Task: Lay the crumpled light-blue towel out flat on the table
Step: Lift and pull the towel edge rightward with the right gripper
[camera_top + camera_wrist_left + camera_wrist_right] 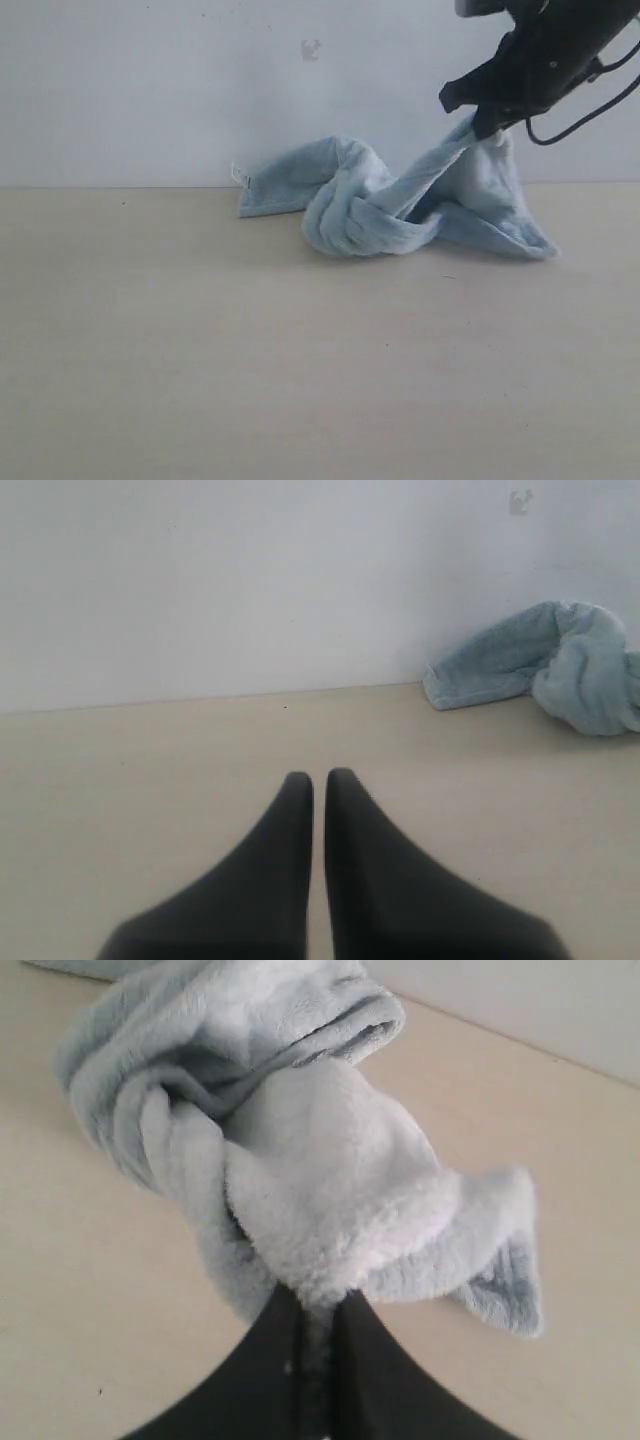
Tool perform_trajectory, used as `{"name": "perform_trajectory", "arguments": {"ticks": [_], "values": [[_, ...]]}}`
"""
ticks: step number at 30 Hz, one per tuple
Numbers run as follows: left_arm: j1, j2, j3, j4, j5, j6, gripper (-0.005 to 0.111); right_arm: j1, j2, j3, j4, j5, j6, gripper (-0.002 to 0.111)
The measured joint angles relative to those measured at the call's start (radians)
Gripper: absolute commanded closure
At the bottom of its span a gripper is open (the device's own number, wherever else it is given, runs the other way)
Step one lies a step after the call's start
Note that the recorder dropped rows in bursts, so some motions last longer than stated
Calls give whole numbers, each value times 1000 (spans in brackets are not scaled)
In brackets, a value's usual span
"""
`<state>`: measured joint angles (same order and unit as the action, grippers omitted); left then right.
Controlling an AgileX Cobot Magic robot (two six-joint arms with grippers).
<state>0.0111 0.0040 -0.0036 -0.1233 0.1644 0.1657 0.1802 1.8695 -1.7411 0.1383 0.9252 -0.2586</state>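
Observation:
The light-blue towel (375, 200) lies crumpled and twisted on the cream table (250, 350), near its far edge, with a small white tag (239, 175) at its left corner. My right gripper (487, 128) is shut on a fold of the towel's right part and holds it raised above the table. In the right wrist view the fluffy towel (320, 1180) bunches out from between the closed fingers of the right gripper (320, 1305). My left gripper (318, 778) is shut on nothing above bare table, with the towel (560, 665) far off to one side.
A plain pale wall (200, 90) rises right behind the table's far edge, close behind the towel. A black cable (580, 115) hangs from the right arm.

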Motion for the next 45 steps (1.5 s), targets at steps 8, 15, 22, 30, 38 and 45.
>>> {"name": "perform_trajectory", "arguments": {"ticks": [8, 15, 22, 30, 38, 45], "values": [[0, 0, 0, 0, 0, 0, 103, 0, -265, 186, -73, 6, 46, 108], [0, 0, 0, 0, 0, 0, 103, 0, -649, 462, -195, -128, 123, 108], [0, 0, 0, 0, 0, 0, 103, 0, -989, 746, -441, -219, 284, 108], [0, 0, 0, 0, 0, 0, 103, 0, -993, 949, -462, -171, 338, 108], [0, 0, 0, 0, 0, 0, 103, 0, -995, 959, -447, -198, 342, 108], [0, 0, 0, 0, 0, 0, 103, 0, -996, 959, -442, -202, 342, 108]]}}
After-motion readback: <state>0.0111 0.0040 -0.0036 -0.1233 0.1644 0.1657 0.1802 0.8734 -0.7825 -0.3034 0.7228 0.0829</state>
